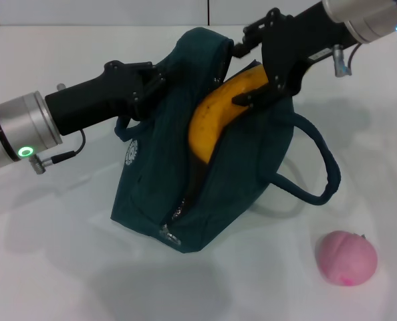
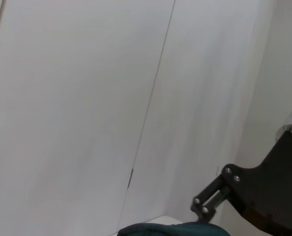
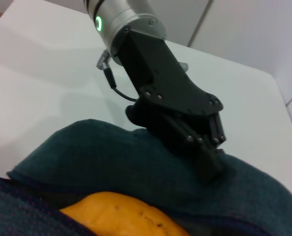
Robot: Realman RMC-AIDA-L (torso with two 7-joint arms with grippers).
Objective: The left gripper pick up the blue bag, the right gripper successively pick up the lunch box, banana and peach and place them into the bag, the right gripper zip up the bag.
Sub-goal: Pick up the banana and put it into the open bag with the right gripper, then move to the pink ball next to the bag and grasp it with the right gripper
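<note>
The blue bag stands on the white table, its mouth open at the top. My left gripper is shut on the bag's rim at its left side and holds it up; this grip also shows in the right wrist view. My right gripper is opening at the yellow banana, which sticks halfway into the bag's mouth, lower end inside. The banana shows in the right wrist view between the bag's rims. The pink peach lies on the table at the front right. The lunch box is hidden.
One bag handle loops out on the right side toward the peach. The zip's lower end hangs open on the bag's front edge. The left wrist view shows a wall, a sliver of bag and the right arm's black body.
</note>
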